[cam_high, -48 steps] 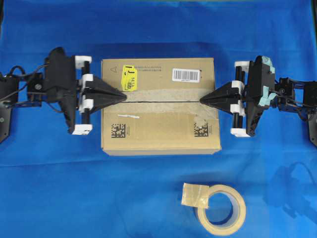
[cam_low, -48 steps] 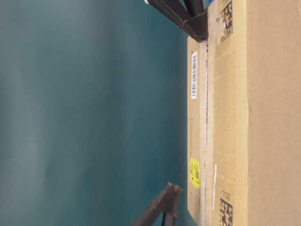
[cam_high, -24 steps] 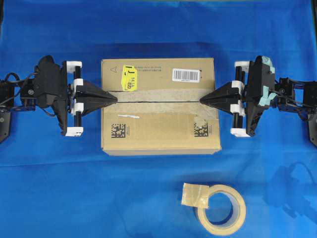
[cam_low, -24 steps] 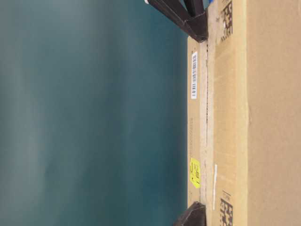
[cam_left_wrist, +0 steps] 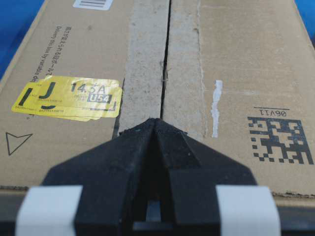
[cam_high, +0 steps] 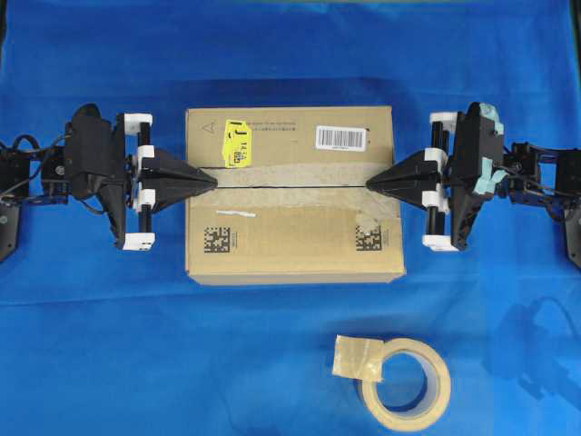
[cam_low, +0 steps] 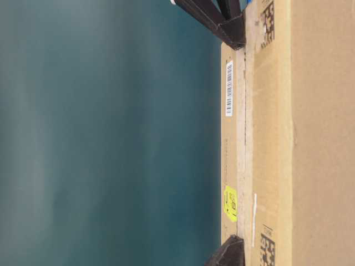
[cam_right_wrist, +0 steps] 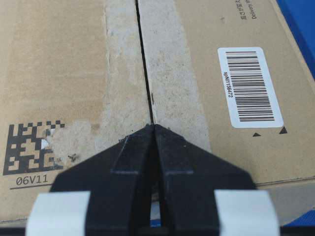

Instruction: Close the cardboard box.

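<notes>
box point(cam_high: 294, 193) flaps flat (seam a thin slit) | left gripper point(cam_high: 212, 180) pinched together at left seam end | right gripper point(cam_high: 370, 184) pinched together at right end

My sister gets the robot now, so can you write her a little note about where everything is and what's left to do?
Left gripper: shut, tip over the left end of the seam, holding nothing.
Right gripper: shut, tip over the right end of the seam, holding nothing.
The cardboard box sits mid-table on the blue cloth, between the arms. Its top flaps lie flat and meet along the middle seam, leaving only a thin dark gap.
The tape roll lies in front of the box, untouched.
Done: the flaps are down and the box looks closed.
Left: probably just lifting both grippers away; the seam has no fresh tape.
</notes>
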